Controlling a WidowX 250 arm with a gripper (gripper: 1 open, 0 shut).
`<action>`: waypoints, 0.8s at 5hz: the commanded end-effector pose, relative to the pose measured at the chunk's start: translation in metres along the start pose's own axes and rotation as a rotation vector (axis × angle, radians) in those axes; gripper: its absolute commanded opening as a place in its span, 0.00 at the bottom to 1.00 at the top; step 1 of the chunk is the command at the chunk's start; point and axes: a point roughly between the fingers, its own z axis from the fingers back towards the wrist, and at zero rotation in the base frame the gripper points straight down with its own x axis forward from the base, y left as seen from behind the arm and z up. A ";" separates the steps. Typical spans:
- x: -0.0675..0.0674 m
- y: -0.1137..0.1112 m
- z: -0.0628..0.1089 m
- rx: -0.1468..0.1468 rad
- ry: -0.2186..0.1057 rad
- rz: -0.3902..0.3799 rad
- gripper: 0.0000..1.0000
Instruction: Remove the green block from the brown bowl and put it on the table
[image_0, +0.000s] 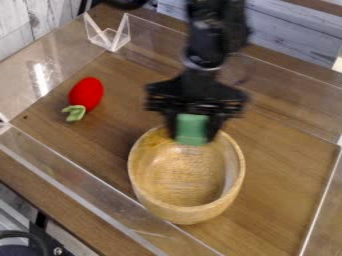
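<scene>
The table (287, 150) is the largest thing here, a brown wood-grain top with a low clear plastic wall (47, 175) around it. The widest free area of it lies on the right side of the picture and toward the far wall, and I judge this is the best room for putting something down.

The brown bowl (187, 180) sits upright near the front, its inside empty as far as I can see. It stands close to the front wall, so there is little room on that side.

My gripper (195, 128) hangs above the far rim of the bowl and points down. Its jaws are pinching the green block (195, 127), which stands upright between them, out of the bowl and above its rim. The picture is blurred, so I cannot tell how firmly the block sits.

The red strawberry toy (84, 93) lies to the left, well apart from me.

What can go wrong: the block is long and hangs below my jaws, so if I go down too early its lower end may hit the rim and tip the bowl or twist in my hold. If I let go too high, the block may fall and roll back to the bowl.
</scene>
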 end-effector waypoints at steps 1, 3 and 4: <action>-0.005 -0.036 0.011 -0.047 -0.032 -0.007 0.00; -0.026 -0.084 -0.004 -0.102 -0.031 -0.013 0.00; -0.030 -0.089 -0.006 -0.115 -0.045 -0.004 0.00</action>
